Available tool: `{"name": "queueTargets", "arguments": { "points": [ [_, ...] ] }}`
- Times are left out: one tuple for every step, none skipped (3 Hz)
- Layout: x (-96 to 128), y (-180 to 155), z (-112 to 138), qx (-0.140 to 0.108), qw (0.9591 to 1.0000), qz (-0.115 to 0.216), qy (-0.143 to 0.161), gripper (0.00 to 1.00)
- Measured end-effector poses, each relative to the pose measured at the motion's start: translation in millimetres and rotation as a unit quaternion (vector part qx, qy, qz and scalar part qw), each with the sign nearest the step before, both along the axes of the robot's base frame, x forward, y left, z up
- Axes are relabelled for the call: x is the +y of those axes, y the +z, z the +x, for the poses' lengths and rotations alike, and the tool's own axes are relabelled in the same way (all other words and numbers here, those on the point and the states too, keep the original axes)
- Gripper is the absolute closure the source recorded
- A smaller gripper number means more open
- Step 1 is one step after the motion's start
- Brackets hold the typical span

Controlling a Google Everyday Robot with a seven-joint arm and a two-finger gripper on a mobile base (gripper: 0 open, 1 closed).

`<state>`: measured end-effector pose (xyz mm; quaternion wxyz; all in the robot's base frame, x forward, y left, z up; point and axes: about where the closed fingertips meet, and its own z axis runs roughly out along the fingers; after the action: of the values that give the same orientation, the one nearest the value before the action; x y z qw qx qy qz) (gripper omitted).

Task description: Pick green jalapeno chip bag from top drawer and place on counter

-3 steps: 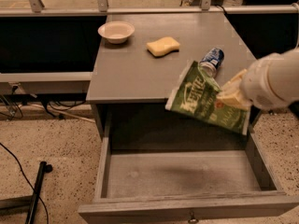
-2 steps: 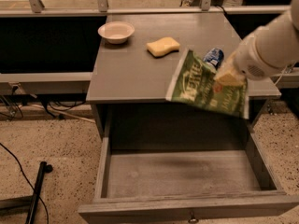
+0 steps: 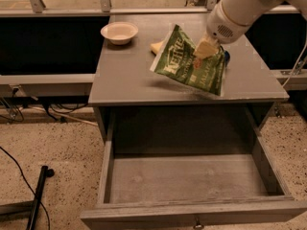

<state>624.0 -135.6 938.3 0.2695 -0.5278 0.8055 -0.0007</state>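
Note:
My gripper (image 3: 205, 47) is shut on the green jalapeno chip bag (image 3: 184, 62) and holds it tilted just above the counter (image 3: 124, 83), right of centre. The bag's lower edge hangs close to the counter's front right part. My white arm reaches in from the upper right. The top drawer (image 3: 189, 178) is pulled fully open below the counter and nothing shows inside it.
A pale bowl (image 3: 119, 32) stands at the counter's back left. The yellow sponge (image 3: 156, 47) and the blue soda can (image 3: 226, 57) sit behind the bag, mostly hidden. A dark pole (image 3: 38, 195) and cables lie on the floor at the left.
My gripper has lifted the bag and carried it back over the counter, away from the drawer. The bag now hangs over the counter's middle right.

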Motion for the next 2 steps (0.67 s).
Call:
{"name": "queueTargets", "arguments": {
  "points": [
    [32, 13, 11, 0.012, 0.9999, 0.000, 0.002, 1.00],
    [55, 19, 15, 0.031, 0.9995, 0.007, 0.001, 1.00]
  ]
}}
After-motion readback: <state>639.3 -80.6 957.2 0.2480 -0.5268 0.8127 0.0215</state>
